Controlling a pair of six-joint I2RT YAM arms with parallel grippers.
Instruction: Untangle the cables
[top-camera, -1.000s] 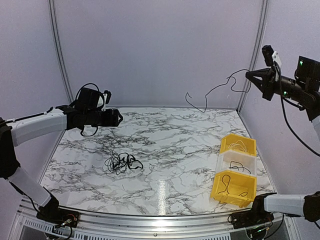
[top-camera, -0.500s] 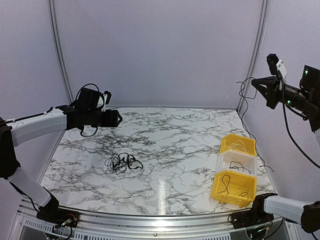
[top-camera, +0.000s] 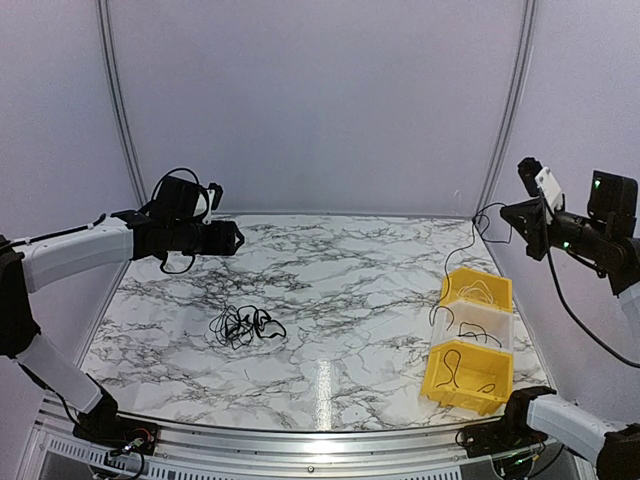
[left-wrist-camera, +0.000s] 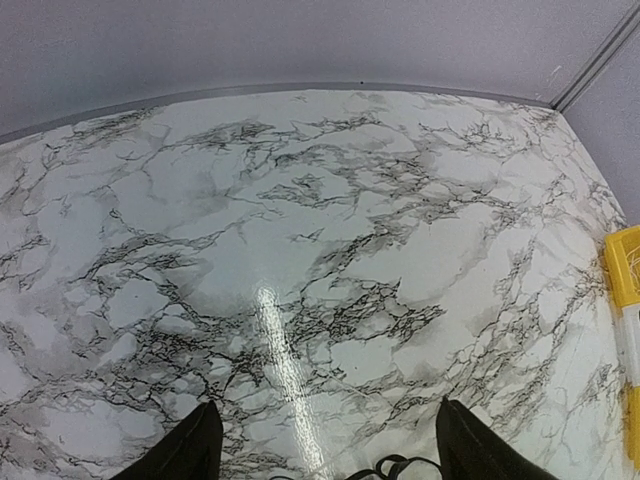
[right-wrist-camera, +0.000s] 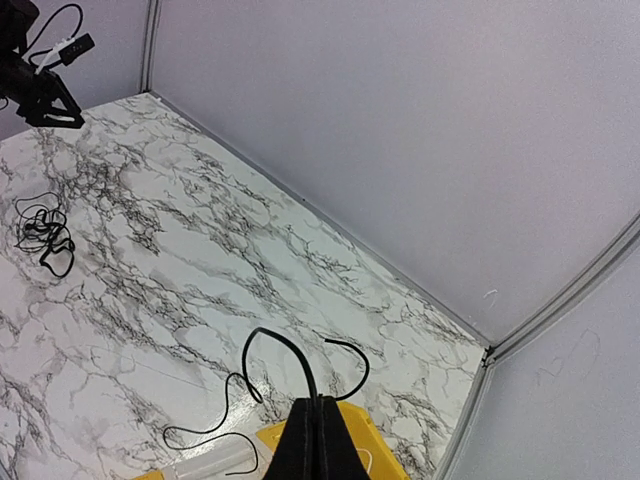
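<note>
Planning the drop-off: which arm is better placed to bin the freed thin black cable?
Right. The right gripper, shut, pinches the thin black cable hanging by the yellow and clear plastic bins; the left gripper hovers open, far off.

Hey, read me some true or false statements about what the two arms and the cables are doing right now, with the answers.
1. The right end effector is shut on a black cable. True.
2. The left end effector grips the tangle. False: it is open and empty above the table, where the tangle lies.
3. Three bins stand in a row on the right side. True.
4. The near yellow bin is empty. False: a loose cable lies in it.
</note>
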